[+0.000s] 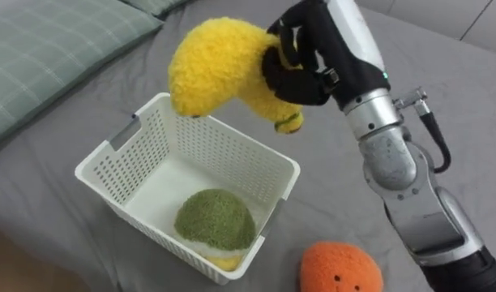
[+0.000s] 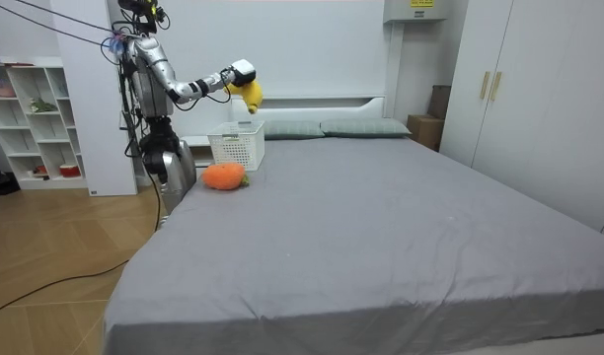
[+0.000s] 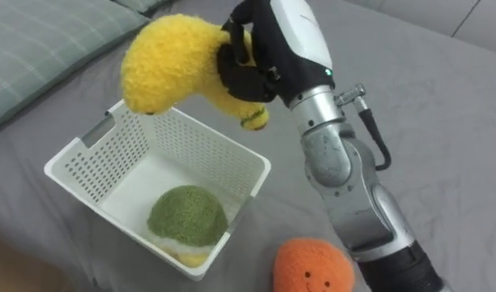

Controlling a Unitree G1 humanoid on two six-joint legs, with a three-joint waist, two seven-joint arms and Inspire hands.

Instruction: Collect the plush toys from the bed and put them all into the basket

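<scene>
Curved plush [image 1: 220,69] over basket [image 1: 224,158] — domed plush [image 1: 215,219] inside, round plush [image 1: 341,269] beside.

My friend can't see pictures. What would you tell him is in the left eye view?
The robot's right hand grips a fluffy yellow toy above a white basket on the grey bed. A green toy lies inside, and an orange toy sits on the bed beside the basket.

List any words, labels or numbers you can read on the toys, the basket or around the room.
yellow plush toy, held in the right hand: no print.
white perforated plastic basket, green round plush toy, orange round plush toy: no print.
yellow label on the white wall unit, room view: too small to read.
</scene>
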